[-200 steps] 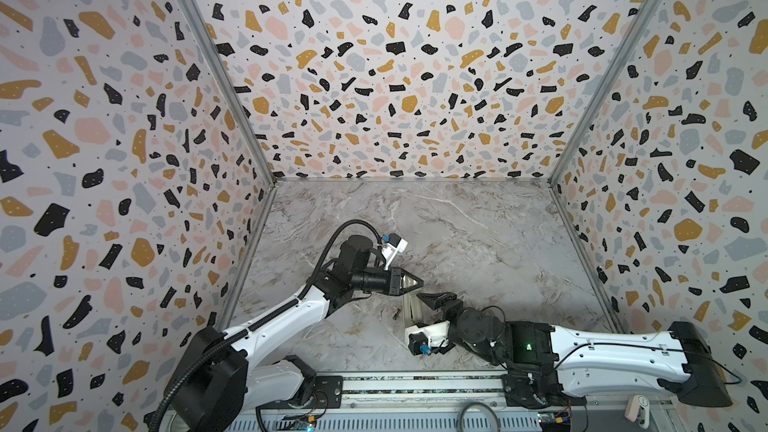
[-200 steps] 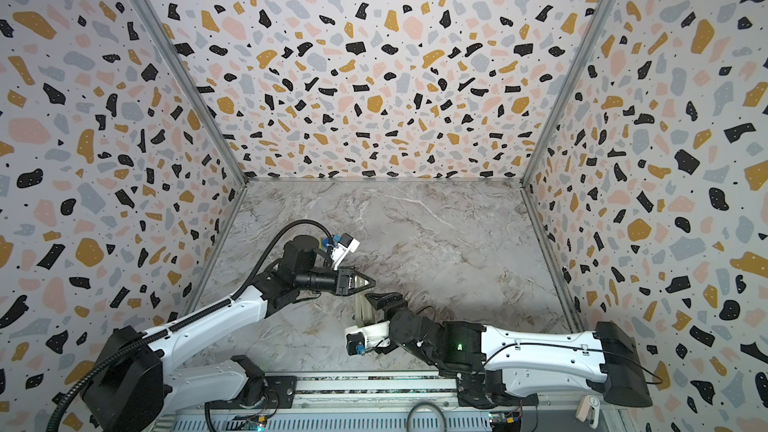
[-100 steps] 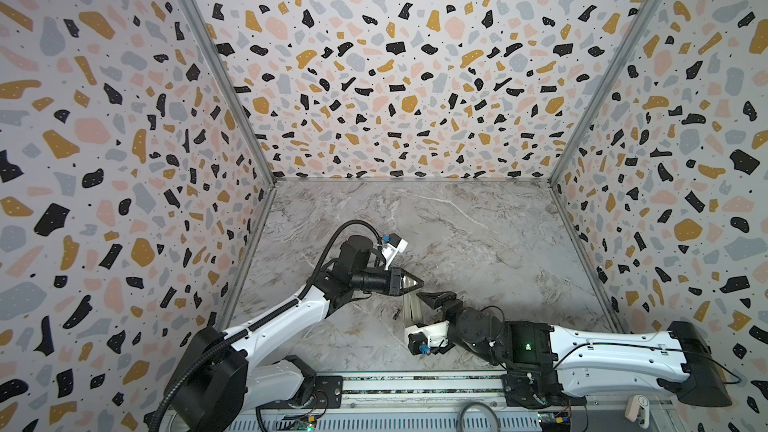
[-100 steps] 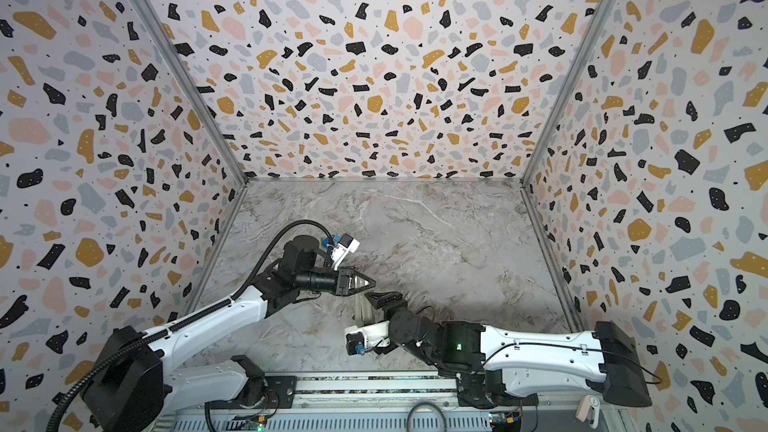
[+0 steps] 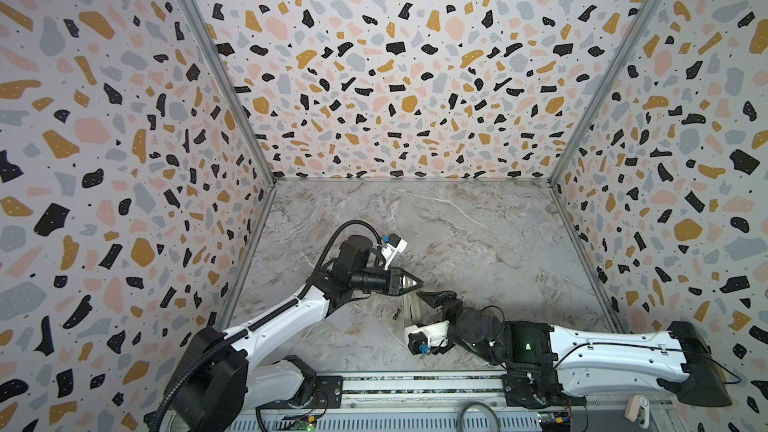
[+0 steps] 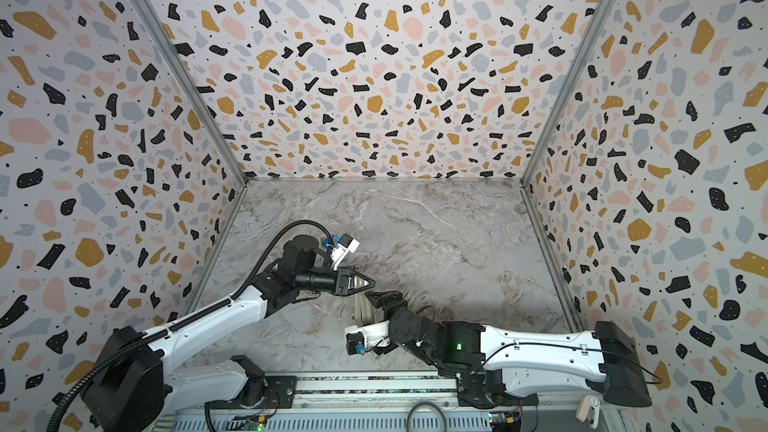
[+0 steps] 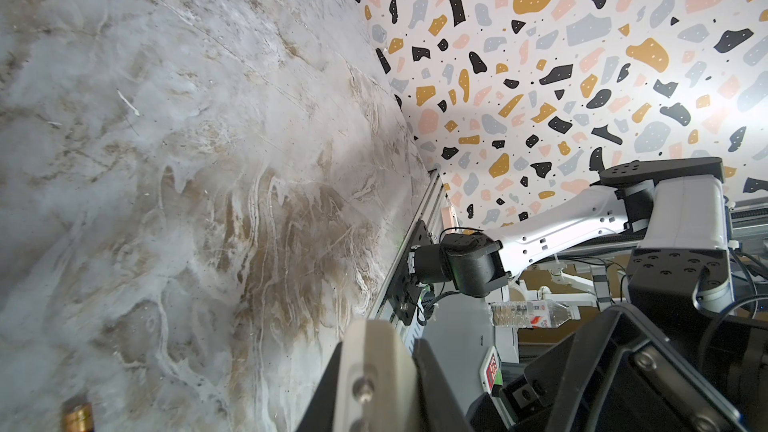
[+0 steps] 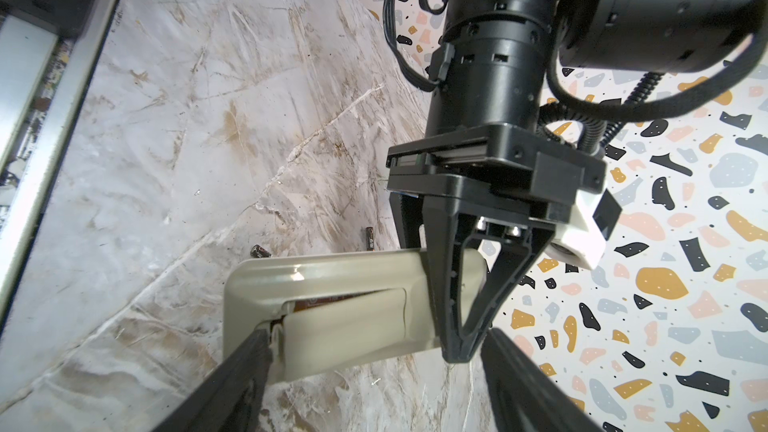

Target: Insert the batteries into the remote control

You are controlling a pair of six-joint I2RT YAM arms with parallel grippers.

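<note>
My left gripper [image 5: 417,283] [image 6: 371,283] [image 8: 461,349] is shut on one end of the remote control [image 8: 332,272] [image 5: 409,309] [image 6: 362,308], a cream handset with its plain back in the right wrist view. The battery cover [image 8: 345,326] is lifted along one edge, with a dark gap beside it. My right gripper [image 8: 374,388] [image 5: 434,299] [image 6: 382,297] is open, and one of its fingertips [image 8: 259,342] touches the cover's end. Two batteries [image 8: 370,238] [image 8: 259,250] lie on the marble behind the remote. One battery [image 5: 397,313] shows in a top view. A brass-ended battery [image 7: 78,415] shows in the left wrist view.
The metal front rail [image 5: 415,384] with both arm bases runs along the near edge of the floor. Speckled walls [image 5: 124,160] enclose the marble floor [image 5: 457,234] on three sides. A water bottle [image 7: 528,313] lies outside, beyond the rail.
Both arms stay almost where they were. The right gripper's jaws look slightly wider apart.
</note>
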